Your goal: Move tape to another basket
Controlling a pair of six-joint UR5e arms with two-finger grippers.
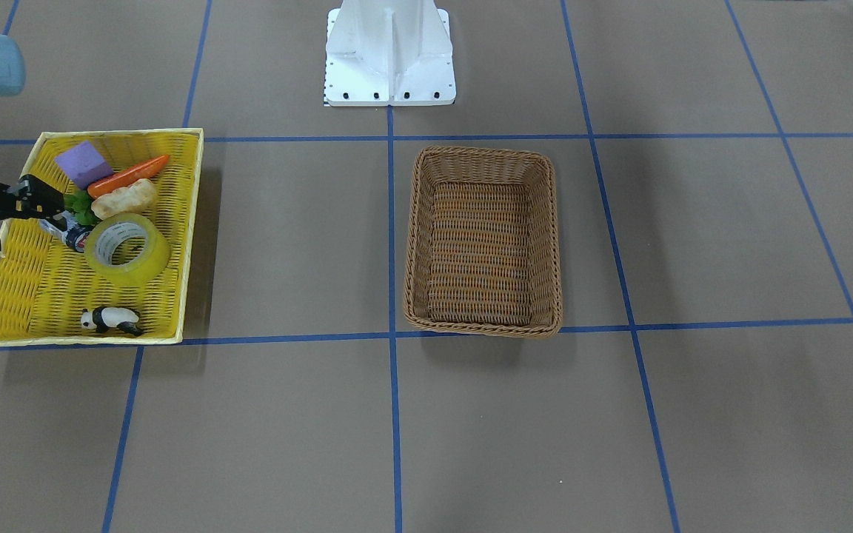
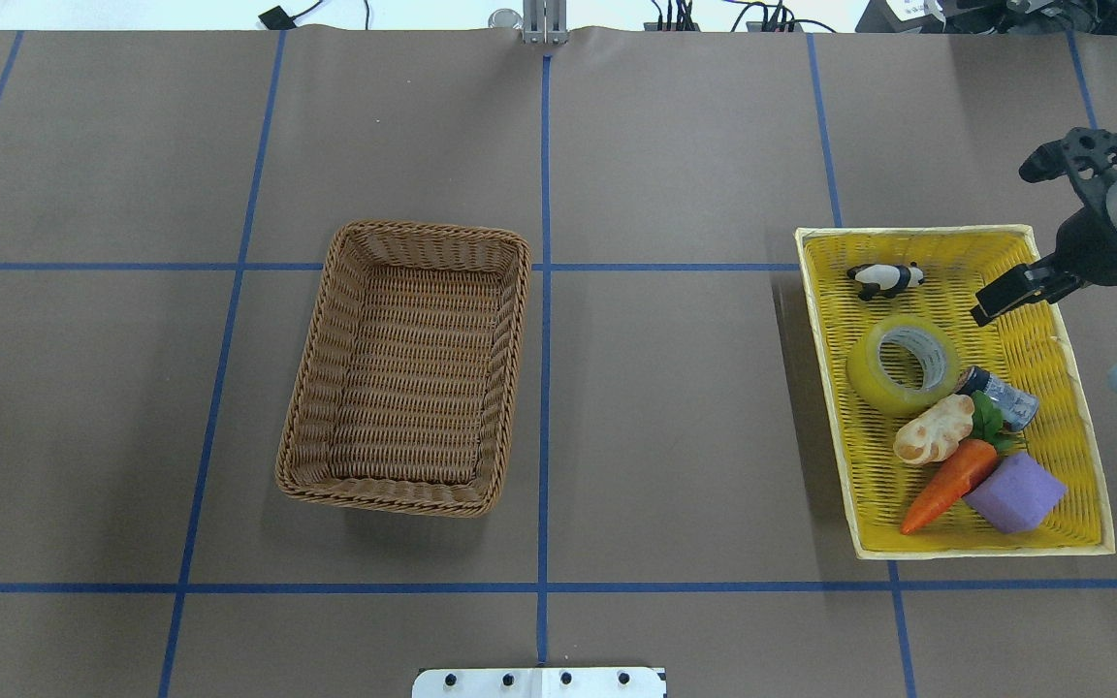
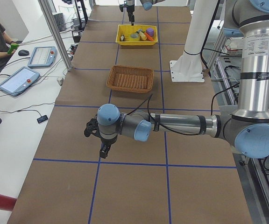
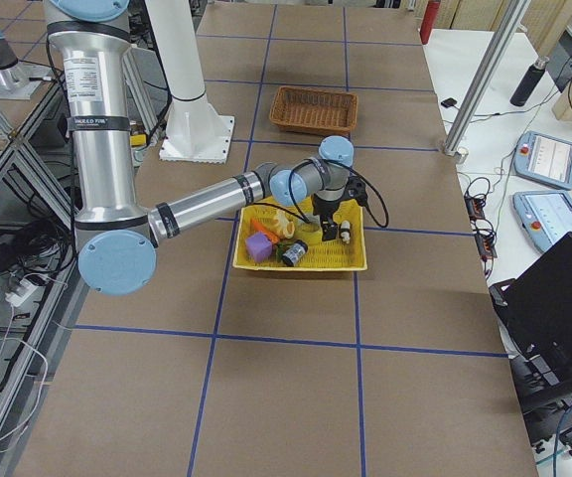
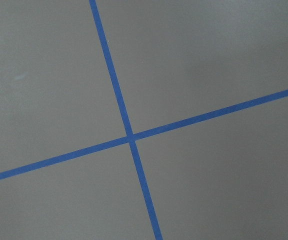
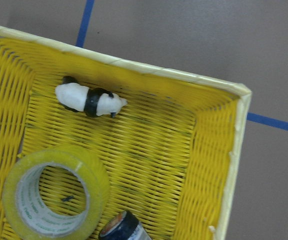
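Nothing of the transfer is finished yet. The roll of tape (image 2: 871, 376) is seen lying flat in the yellow woven tray (image 2: 966, 254), toward the right end of the table. A small can (image 2: 1005, 397) lies just beside it and a panda figure (image 2: 883, 279) is near.

The brown wicker basket (image 2: 408, 373) is placed a little left of the table's middle, well apart from the tray, and nothing is seen inside it.

The right gripper (image 2: 990, 305) is held above the tray, on the side nearest the right end edge. Nothing is carried in it, but it cannot be told whether its fingers are spread or closed. The left gripper (image 3: 104, 151) is held low toward the left end, and its state cannot be told either.

It is judged that the grasp, the lift, the carry and the release are all left to be done.
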